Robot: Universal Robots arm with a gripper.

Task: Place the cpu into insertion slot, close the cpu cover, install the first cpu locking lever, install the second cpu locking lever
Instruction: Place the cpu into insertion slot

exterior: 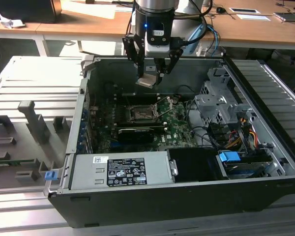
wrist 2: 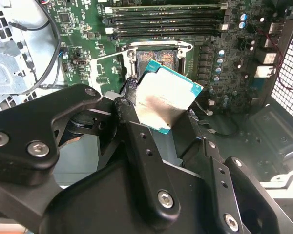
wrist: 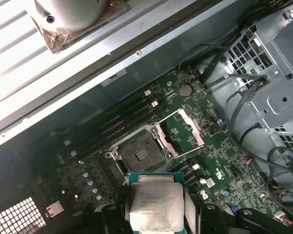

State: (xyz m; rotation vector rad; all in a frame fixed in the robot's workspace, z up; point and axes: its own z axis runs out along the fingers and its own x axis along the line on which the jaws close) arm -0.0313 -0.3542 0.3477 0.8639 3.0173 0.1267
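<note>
- The gripper [exterior: 151, 74] has its black links closest to the lens in both wrist views. Its fingers [wrist 2: 136, 146] are pressed onto two opposite edges of the cpu [wrist 2: 167, 100], pinching it with the silvery face towards the wrist.
- In the exterior view the cpu hangs at upper middle of the frame, about level with the rim of the case [exterior: 265, 147]. It is tilted, with one edge lower than the other, and well clear of the board [exterior: 174, 129].
- The slot [exterior: 140, 114] lies straight down the frame from the cpu in that view, near the centre, so it is below the gripper and a little towards the camera. Nothing stands between them.
- In the first wrist view the slot [wrist: 141, 153] sits just beyond the cpu's far edge. Its dark square is turned at an angle to the cpu's sides, so I judge the two are not yet squared to each other.
- The slot is bare inside, and the cpu is not touching it.
- The cover [wrist: 189, 126] is swung open beside the slot, on the side towards the drive cage [wrist: 278, 87], leaving the opening free.
- Farther out, the long memory slots [wrist: 122, 124] run along the slot's other side.
- The grey power supply [exterior: 120, 169] lies across the lower middle of the exterior frame.
</note>
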